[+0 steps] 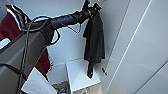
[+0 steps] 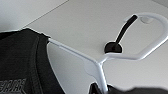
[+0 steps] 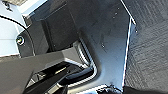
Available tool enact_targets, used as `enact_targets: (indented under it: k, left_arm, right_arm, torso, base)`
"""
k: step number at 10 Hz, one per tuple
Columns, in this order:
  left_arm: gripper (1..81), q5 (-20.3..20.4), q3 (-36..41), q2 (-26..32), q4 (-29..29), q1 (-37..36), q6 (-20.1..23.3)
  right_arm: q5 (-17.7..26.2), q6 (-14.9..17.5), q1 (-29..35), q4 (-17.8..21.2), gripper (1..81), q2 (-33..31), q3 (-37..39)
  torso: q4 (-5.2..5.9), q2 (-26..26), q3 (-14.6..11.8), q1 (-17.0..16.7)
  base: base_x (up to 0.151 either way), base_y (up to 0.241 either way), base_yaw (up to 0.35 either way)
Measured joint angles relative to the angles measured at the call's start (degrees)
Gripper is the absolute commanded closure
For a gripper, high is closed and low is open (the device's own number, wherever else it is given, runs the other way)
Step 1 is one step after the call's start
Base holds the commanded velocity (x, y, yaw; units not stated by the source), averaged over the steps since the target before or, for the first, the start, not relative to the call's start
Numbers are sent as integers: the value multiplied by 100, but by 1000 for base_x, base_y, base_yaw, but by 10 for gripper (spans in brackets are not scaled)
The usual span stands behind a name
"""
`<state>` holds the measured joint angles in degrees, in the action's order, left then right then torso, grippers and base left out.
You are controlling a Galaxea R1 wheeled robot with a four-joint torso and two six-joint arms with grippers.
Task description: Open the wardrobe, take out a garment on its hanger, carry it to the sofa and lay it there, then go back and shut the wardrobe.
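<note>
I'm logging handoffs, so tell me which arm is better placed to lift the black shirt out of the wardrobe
Left. The left gripper is raised to the top of the black shirt inside the wardrobe, right at the white hanger. The right wrist view shows floor instead, so that arm looks low.

Dark grey carpet [image 3: 150, 50], white walls [image 1: 67, 47]

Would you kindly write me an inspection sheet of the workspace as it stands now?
Surface: white shelf low inside the wardrobe, bare where visible.
Job's things: black garment dangling on a white hanger, its hook around a black peg.
Clutter: maroon jacket hanging at left; small colourful items below.
Grippers: left gripper raised at the hanger's top; fingers unclear.
Cables: black cables run along the left arm.
Surroundings: white door panels at right; grey carpet.
</note>
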<state>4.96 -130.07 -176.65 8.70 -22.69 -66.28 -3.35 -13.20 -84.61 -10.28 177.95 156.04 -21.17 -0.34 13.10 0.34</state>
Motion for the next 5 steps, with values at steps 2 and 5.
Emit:
enact_targets:
  k: [2, 5]
  left_arm:
    - [811, -15, 194, 193, 9, -148, 7]
    - [811, 148, 535, 461, 77, -407, 49]
  right_arm:
    - [-2, 1, -9, 0, 10, 0, 0]
    - [0, 1, -15, 0, 10, 0, 0]
  torso:
    - [0, 0, 0, 0]
    - [0, 0, 0, 0]
  base:
    - [0, 0, 0]
    - [0, 0, 0]
